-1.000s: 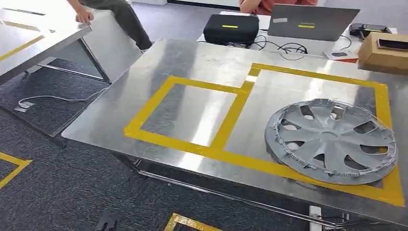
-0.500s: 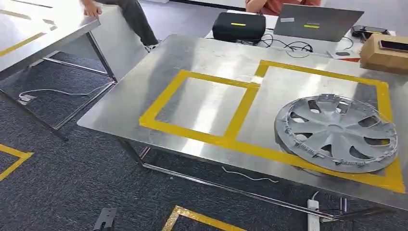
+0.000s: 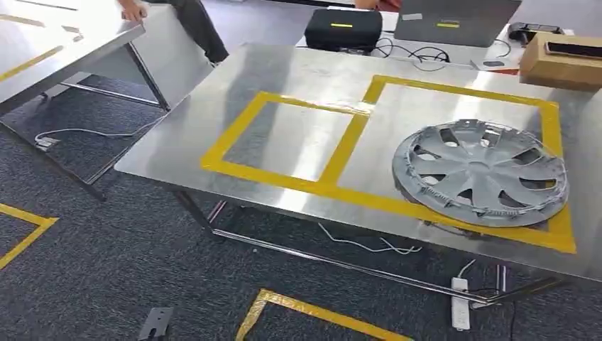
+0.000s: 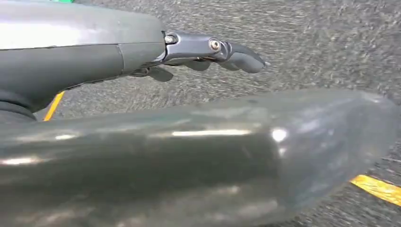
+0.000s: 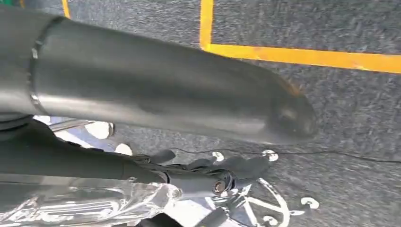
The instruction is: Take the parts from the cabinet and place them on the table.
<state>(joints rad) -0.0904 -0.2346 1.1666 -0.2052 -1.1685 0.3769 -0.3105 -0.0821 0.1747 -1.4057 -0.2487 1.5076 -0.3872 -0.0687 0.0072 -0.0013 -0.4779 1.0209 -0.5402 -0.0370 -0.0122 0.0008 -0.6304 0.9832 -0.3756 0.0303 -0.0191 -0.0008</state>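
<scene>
Grey carpet (image 3: 106, 263) all round, crossed by yellow tape lines, with a white power strip (image 3: 460, 304) and loose cables lying under the near edge of a steel table (image 3: 177, 149). Carries two taped yellow frames side by side: a smaller left frame (image 3: 234, 131) and a larger right frame (image 3: 454, 91), sharing one strip between them. Holds the task's part, a grey hubcap (image 3: 480, 172), lying flat inside the right frame, its near rim overlapping the tape at the front. Backs onto a black case (image 3: 343, 28), a grey laptop (image 3: 458, 13) and a cardboard box (image 3: 561, 64) along the far side. Stands well apart from a second table (image 3: 50, 50) at the far left, where a person's hand (image 3: 132, 10) rests on the edge.

Left hand (image 4: 156, 137) over bare carpet: thick thumb in front, dark fingers (image 4: 236, 54) stretched out apart from it, nothing between them. Right hand (image 5: 156, 99) likewise above carpet and floor tape, dark fingers (image 5: 236, 168) extended just beside some crinkled clear plastic (image 5: 94, 205); cannot tell whether gripping it or merely close to it.
</scene>
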